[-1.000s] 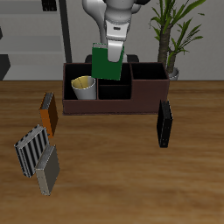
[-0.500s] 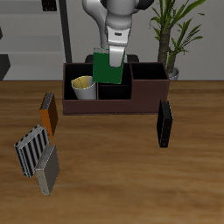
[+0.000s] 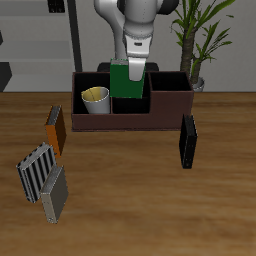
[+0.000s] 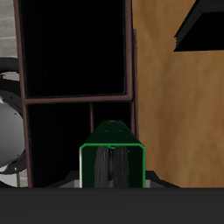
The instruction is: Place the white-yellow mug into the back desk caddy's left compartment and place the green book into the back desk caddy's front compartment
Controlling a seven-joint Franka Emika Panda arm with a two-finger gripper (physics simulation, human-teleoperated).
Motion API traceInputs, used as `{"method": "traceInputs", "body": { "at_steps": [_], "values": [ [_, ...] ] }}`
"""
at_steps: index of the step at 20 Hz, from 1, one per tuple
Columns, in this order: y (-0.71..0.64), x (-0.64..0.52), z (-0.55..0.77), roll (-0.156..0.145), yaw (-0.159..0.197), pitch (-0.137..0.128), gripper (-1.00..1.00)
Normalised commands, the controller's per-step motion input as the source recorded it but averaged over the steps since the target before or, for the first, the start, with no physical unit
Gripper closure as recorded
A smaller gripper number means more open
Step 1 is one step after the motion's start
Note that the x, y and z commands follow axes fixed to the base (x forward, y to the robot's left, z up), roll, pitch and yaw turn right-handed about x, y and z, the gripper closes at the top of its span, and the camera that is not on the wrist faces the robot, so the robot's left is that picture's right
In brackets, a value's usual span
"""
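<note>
The green book (image 3: 128, 82) hangs upright over the split middle section of the back desk caddy (image 3: 170, 103), its lower edge about level with the rim. My gripper (image 3: 135, 66) is shut on the book's top edge. The white-yellow mug (image 3: 95, 100) stands inside the caddy's left compartment, beside the book. In the wrist view the green book (image 4: 111, 140) points down between dark partitions of the caddy (image 4: 131, 61), with my fingers (image 4: 105, 166) pressed on it, and a grey curve of my base (image 4: 10, 131) shows alongside. I cannot tell which middle cell lies under the book.
An orange book (image 3: 55, 128) stands in front of the caddy near the mug's end. A striped book (image 3: 36, 170) and a grey book (image 3: 53, 193) lie nearer the table's front edge. A black book (image 3: 187, 141) stands by the caddy's other end. A potted plant (image 3: 196, 45) rises behind.
The book was tilted and nearer the mug's cell. It has shifted along the caddy to the middle section, straightened upright and come down a little, still in my grip.
</note>
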Motion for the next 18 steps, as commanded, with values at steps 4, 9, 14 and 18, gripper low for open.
{"method": "traceInputs", "body": {
  "at_steps": [4,9,14,18],
  "values": [
    [0.10,0.03,-0.10,0.007,-0.010,0.025,1.00],
    [0.03,-0.01,-0.18,0.009,0.013,0.031,1.00],
    [0.01,-0.02,-0.15,0.006,0.003,0.030,1.00],
    [-0.01,0.04,-0.17,-0.003,-0.009,0.031,1.00]
  ]
}}
